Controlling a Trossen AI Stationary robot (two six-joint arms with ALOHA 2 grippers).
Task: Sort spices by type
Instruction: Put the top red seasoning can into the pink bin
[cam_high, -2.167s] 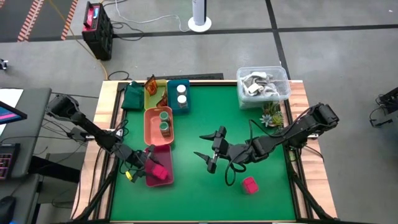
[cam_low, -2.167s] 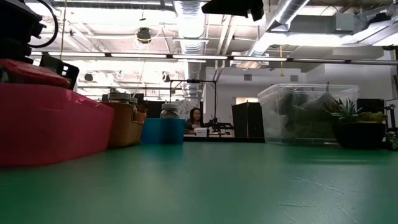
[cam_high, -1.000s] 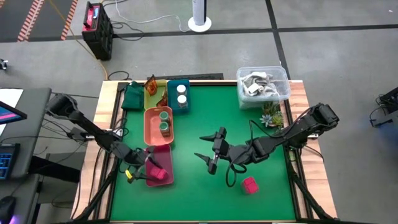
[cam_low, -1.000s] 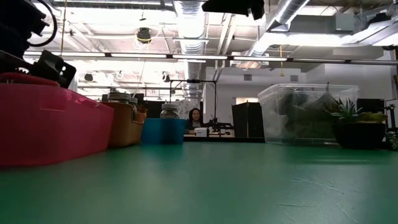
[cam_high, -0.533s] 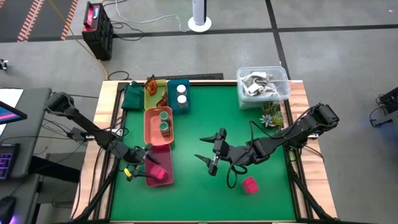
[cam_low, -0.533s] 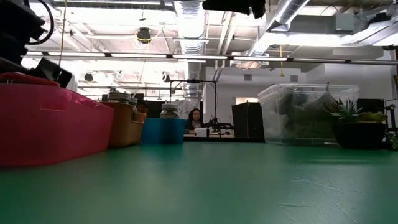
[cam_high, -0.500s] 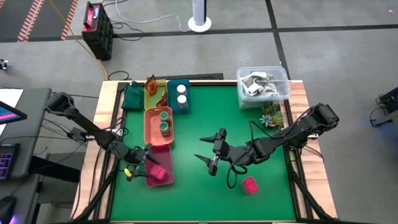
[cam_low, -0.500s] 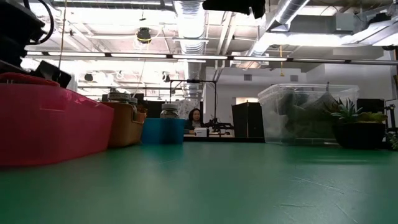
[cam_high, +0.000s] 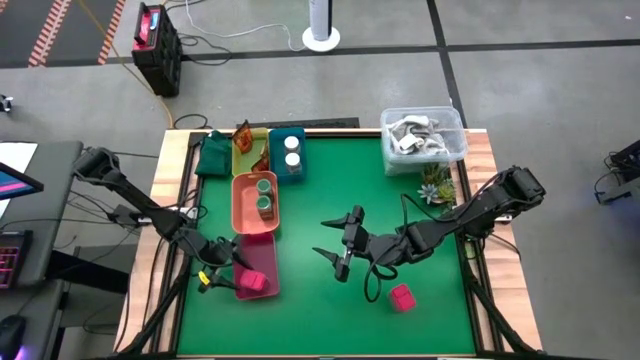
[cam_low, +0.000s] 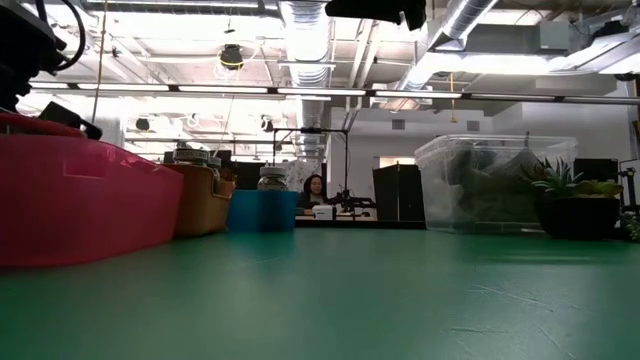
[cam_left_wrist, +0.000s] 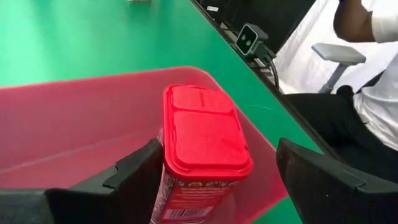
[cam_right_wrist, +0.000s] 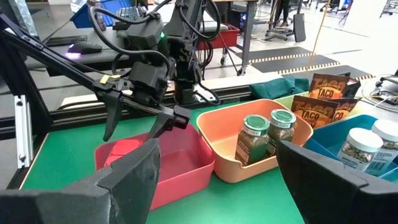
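Note:
A pink block (cam_left_wrist: 202, 140) stands on its base in the pink tray (cam_high: 262, 255), also visible from above as the block (cam_high: 256, 284). My left gripper (cam_high: 218, 272) is open; its fingers flank the block without touching it. A second pink block (cam_high: 401, 298) lies on the green mat near the near edge. My right gripper (cam_high: 326, 236) hovers open over the mat's middle, to the far left of that block. Green-lidded jars (cam_right_wrist: 267, 134) stand in the orange tray (cam_high: 241, 205), white jars (cam_high: 292, 150) in the blue tray, and sachets (cam_right_wrist: 317, 102) in the yellow tray.
A clear tub of grey-white clutter (cam_high: 423, 135) and a small plant (cam_high: 437, 183) sit at the far right corner, and a green cloth (cam_high: 213, 155) lies at the far left. A person sits beyond the table's near edge (cam_left_wrist: 373, 93). Bare mat lies between the trays and the tub.
My left gripper has drawn back a little from the pink tray toward the table's left and near edges. The pink block stays standing in the tray. The right arm has kept still.

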